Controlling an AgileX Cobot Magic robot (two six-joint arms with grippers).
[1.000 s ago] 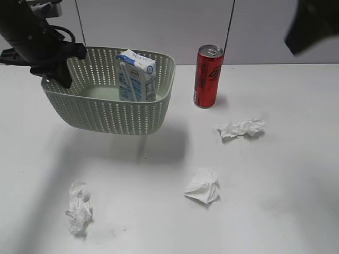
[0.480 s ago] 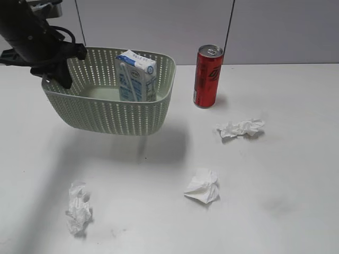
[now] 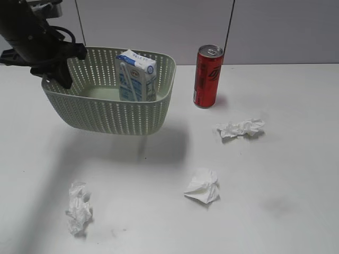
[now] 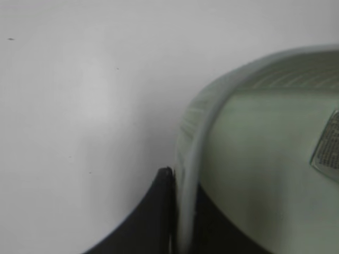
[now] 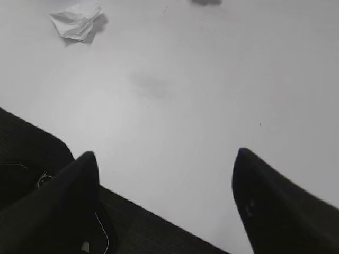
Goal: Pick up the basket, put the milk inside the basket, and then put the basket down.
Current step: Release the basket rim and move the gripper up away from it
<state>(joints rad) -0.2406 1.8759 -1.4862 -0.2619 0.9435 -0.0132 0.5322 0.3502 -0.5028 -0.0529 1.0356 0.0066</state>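
The pale sage-green basket (image 3: 114, 111) hangs above the table at the back left, its shadow below it. The white and blue milk carton (image 3: 136, 75) stands upright inside it, toward its right end. My left gripper (image 3: 57, 75) is shut on the basket's left rim and holds it up. In the left wrist view the rim (image 4: 193, 159) sits pinched between the dark fingers (image 4: 159, 211). My right gripper (image 5: 167, 159) is open and empty over bare table near the front edge; it is out of the exterior view.
A tall red can (image 3: 207, 76) stands right of the basket. Crumpled white tissues lie at the right (image 3: 241, 128), centre front (image 3: 203, 186) and front left (image 3: 78, 208). One tissue (image 5: 77, 20) shows in the right wrist view. The table's dark front edge (image 5: 137, 222) is near.
The right arm has left the top right of the exterior view. The basket, milk and left gripper have not moved.
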